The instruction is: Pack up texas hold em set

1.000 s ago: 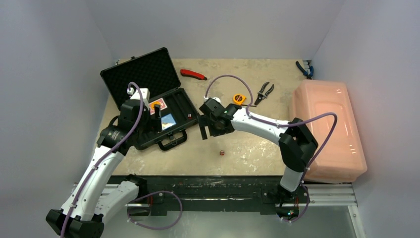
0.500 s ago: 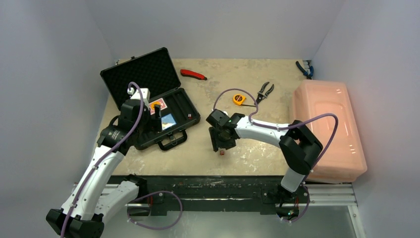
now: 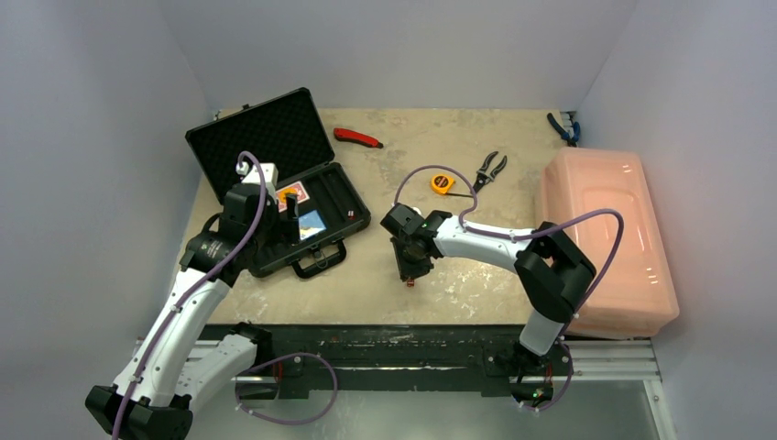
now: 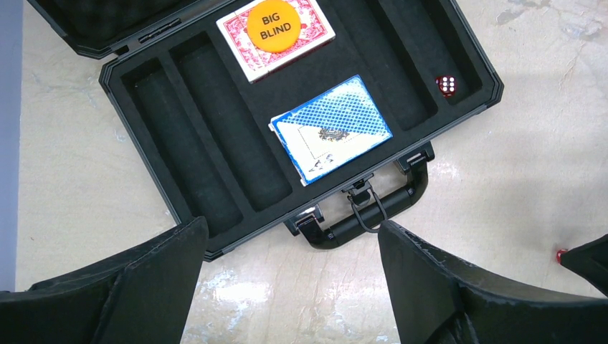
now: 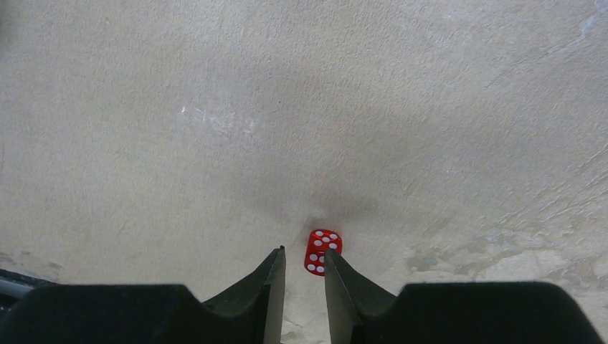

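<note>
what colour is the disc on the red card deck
Orange disc with black BIG BLIND lettering, clearest in the left wrist view.

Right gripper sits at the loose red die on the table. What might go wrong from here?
1. The die lies at the very tips of the right gripper, nearer one finger, with the jaws narrowly apart; closing may flick it away rather than pinch it.
2. The left gripper hangs open over the briefcase, so it may block the drop-off.

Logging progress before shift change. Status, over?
Left gripper open over briefcase. Right gripper narrowly open, tips at loose red die on table. Nothing in the way.
</note>
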Controlling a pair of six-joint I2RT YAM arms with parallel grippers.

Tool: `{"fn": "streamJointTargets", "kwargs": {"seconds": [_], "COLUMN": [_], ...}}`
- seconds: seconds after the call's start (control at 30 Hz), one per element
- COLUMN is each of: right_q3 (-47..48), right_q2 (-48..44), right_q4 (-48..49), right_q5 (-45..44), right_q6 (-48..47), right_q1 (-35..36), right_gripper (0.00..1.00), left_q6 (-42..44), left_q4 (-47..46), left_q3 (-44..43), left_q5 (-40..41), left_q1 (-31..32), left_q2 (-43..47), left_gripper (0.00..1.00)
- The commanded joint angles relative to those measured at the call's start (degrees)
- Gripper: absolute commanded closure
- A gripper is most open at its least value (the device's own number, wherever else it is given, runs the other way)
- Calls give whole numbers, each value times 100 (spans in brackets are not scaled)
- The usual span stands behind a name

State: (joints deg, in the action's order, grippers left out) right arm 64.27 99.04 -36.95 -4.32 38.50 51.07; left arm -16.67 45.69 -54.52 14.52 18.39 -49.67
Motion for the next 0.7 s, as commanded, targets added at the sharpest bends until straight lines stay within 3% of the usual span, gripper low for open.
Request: {"fn": "streamJointTargets", "kwargs": {"seconds": [0.0, 0.2, 0.67], "right_q3": [50, 81, 219], "right_q2": [48, -43, -273], "right_q4": [-96, -174, -450], "right_q5": [-91, -164, -405], "right_q6": [71, 129, 70], "right_q1": [39, 44, 44], "right_gripper": [69, 60, 59], "left_q6": [120, 121, 129], "left_q4": [-34, -31, -26], "left_q3": [-138, -138, -138], "left_q5": [-46, -46, -30], "left_q1": [-38, -42, -38], "left_q2": [10, 27, 19], "left_gripper": [12, 12, 12]}}
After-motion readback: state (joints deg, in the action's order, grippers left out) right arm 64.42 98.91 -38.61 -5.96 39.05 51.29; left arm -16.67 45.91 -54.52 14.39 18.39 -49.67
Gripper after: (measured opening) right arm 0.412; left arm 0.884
